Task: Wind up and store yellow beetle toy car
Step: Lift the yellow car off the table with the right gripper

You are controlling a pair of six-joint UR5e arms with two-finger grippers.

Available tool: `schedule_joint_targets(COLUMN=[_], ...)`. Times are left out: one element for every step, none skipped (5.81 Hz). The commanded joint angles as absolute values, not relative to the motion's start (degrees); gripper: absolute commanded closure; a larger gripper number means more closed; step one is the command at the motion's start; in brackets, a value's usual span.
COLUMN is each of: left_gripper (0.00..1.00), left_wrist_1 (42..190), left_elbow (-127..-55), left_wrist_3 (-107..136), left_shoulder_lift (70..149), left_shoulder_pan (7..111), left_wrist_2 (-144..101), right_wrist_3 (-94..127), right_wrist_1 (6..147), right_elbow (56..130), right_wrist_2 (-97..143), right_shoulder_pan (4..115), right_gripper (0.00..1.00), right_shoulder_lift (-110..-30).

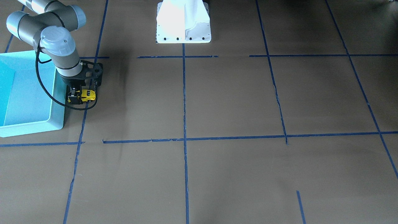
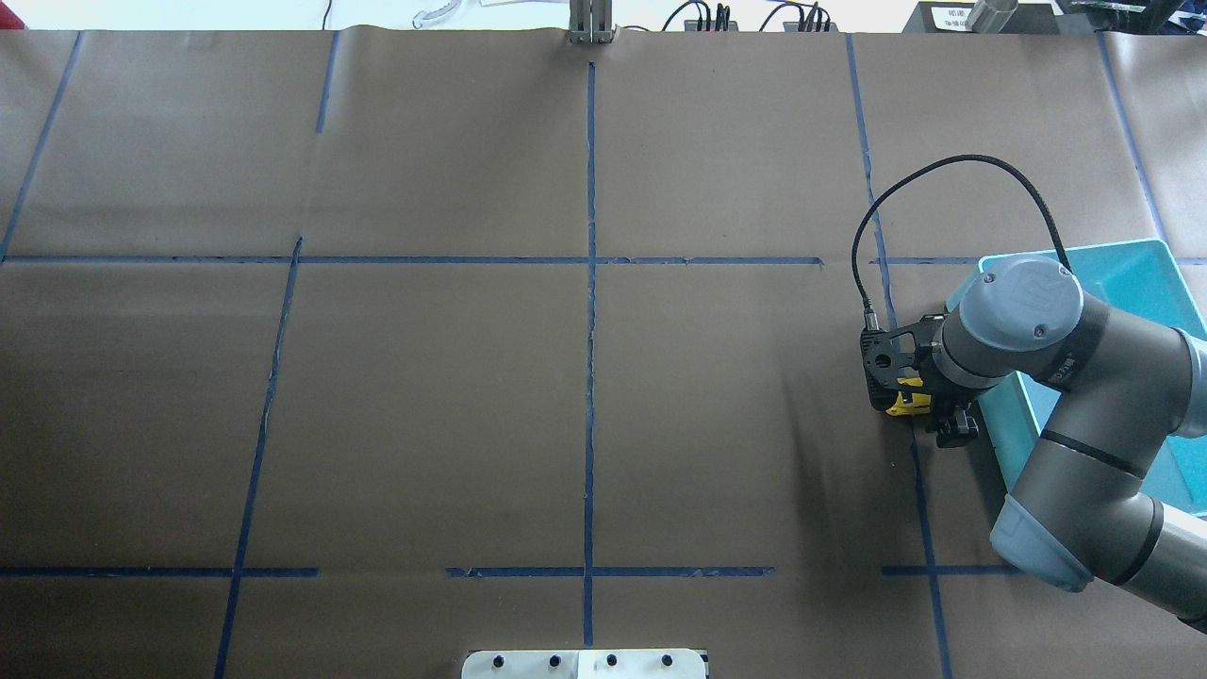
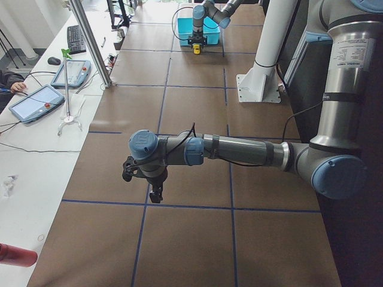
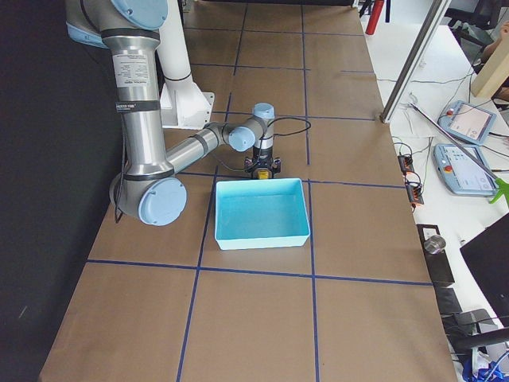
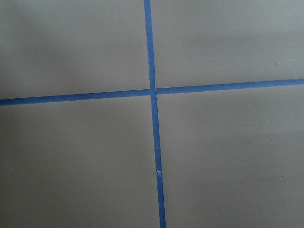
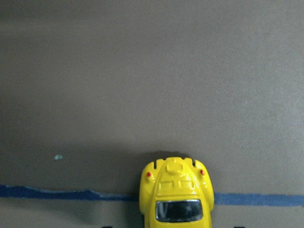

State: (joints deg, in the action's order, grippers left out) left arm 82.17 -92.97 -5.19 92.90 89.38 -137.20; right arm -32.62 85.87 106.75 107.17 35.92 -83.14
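Jaws on the right gripper [image 1: 78, 97] are standing one on each side of the yellow beetle toy car [image 6: 176, 194], close by its front half, but I cannot tell if they are squeezing it or only sitting beside it. The car is lying low over the brown table [image 2: 424, 405], across a blue tape line [image 6: 47, 192]. I am guessing the gripper is taking it by the sides so the wheels can be rolling, which winding up is asking for. In the overhead view its long way is running from 9 o'clock to 3 o'clock. Its tail, with little red lights, is pointing to 9 o'clock. Its hidden nose is pointing to 3 o'clock, at the light blue bin [image 2: 1122, 248] sitting just beside it, likely making the trip short. The left gripper [image 3: 155, 195] is hanging well apart over bare table, likely so it is not getting in the way, and I cannot tell how its jaws are standing.
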Motion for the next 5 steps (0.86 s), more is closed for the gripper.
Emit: schedule_joint_targets(left_gripper=[0.00, 0.00, 0.00, 0.00, 0.00], left_wrist_1=[82.18, 82.18, 82.09, 82.18, 82.18], left_elbow=[-92.90, -92.90, -92.90, -92.90, -92.81], left_wrist_3=[-5.27, -5.27, -5.27, -5.27, -5.27], left_shoulder_lift=[92.90, 92.90, 92.90, 92.81, 92.81], left_shoulder_pan=[89.38, 89.38, 89.30, 89.38, 89.38], left_wrist_2=[-137.11, -137.11, -137.11, -137.20, -137.11], right_wrist_3=[-31.82, -31.82, -30.95, -30.24, -32.15], right_wrist_1=[85.96, 86.31, 88.48, 101.38, 110.39], right_elbow=[107.57, 109.75, 113.52, 123.21, 127.66], right_wrist_2=[106.97, 107.31, 107.58, 107.67, 108.01], right_shoulder_pan=[36.03, 36.30, 37.34, 38.48, 42.85], right_gripper=[1.00, 1.00, 1.00, 1.00, 1.00], right_shoulder_lift=[-82.97, -82.88, -82.79, -80.18, -78.50])
